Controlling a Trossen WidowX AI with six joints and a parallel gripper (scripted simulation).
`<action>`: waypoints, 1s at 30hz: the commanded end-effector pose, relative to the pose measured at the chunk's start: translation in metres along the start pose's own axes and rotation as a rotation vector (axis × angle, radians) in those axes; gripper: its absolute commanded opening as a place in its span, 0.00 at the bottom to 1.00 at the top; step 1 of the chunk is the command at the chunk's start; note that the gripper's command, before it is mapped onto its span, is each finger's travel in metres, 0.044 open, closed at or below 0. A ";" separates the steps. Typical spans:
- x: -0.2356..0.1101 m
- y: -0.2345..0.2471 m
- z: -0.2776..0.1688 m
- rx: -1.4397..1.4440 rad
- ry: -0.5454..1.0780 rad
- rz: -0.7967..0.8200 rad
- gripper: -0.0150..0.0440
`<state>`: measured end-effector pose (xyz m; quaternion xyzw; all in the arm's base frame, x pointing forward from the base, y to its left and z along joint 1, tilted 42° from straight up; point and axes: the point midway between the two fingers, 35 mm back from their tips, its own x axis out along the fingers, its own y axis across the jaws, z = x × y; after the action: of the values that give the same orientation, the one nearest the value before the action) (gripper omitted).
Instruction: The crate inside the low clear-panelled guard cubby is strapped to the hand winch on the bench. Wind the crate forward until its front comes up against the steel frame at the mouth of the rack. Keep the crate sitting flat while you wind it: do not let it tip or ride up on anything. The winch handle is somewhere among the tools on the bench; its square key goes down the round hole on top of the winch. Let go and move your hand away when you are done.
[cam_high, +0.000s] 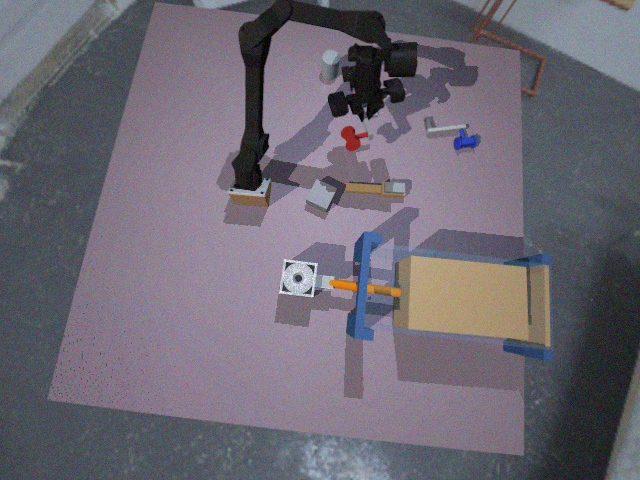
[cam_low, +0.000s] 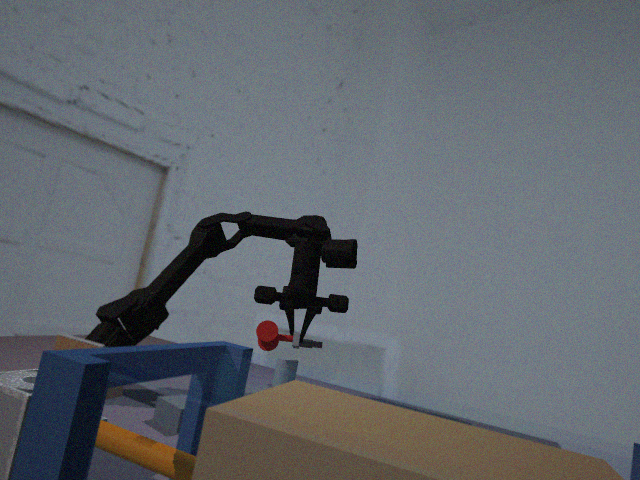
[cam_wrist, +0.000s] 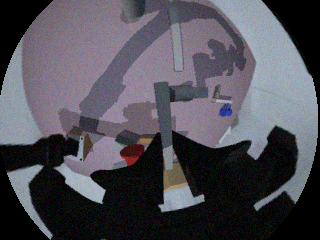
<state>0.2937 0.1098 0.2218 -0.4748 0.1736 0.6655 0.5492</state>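
The end effector (cam_high: 368, 114) is closed on the red-knobbed winch handle (cam_high: 353, 137), which is carried above the table (cam_high: 155, 258). The fetching step appears done; next, the square key would need lowering into the round hole atop the winch (cam_high: 298, 277), well forward of the end effector. The crate (cam_high: 460, 299) sits inside the blue frame (cam_high: 364, 289). A blue-knobbed crank (cam_high: 454, 133), a grey block (cam_high: 321, 195) and a grey cylinder (cam_high: 329, 64) lie nearby; the block is nearest the likely path.

Matt pink desk (cam_high: 155, 258), matt black pincer (cam_high: 366, 114) — the crate (cam_high: 460, 297) looks like plain cardboard, the winch (cam_high: 298, 277) dull metal — strap (cam_high: 364, 287) smooth orange.
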 end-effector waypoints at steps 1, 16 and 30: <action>-0.001 0.000 -0.016 0.161 0.021 -0.004 0.25; 0.000 0.003 -0.048 0.552 0.049 -0.010 0.25; -0.001 0.010 -0.080 0.935 0.074 -0.024 0.25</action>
<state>0.3178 0.0548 0.1846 -0.2271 0.4456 0.5170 0.6947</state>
